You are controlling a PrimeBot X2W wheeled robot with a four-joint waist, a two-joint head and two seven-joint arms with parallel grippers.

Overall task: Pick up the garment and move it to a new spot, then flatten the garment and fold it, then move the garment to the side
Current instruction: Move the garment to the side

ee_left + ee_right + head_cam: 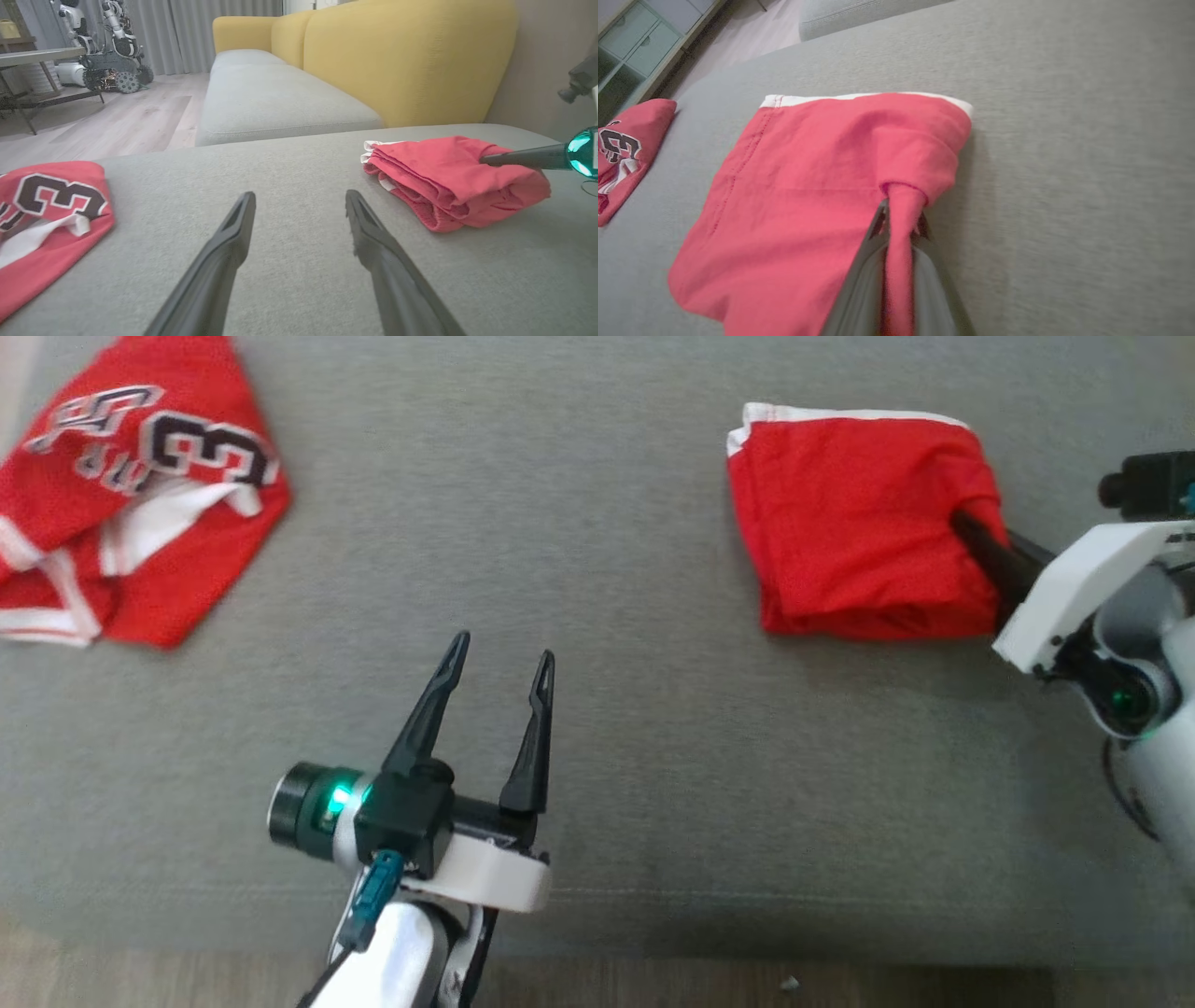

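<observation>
A folded red garment (pixel 854 523) with a white hem lies on the grey couch seat (pixel 560 523) at the right. My right gripper (pixel 962 527) is shut on a pinch of its right edge; in the right wrist view the red cloth (pixel 808 196) runs between the two dark fingers (pixel 859 275). From the left wrist view the garment (pixel 448 177) sits at the right with the right finger (pixel 523 157) pushed into it. My left gripper (pixel 499 658) hovers open over bare cushion, left of the garment, with nothing between its fingers (pixel 219 261).
A second red jersey (pixel 131 495) with a dark number lies crumpled at the far left of the seat. The cushion's front edge (pixel 653 896) runs along the bottom, with wood floor below. A yellow sofa back (pixel 402 56) rises behind.
</observation>
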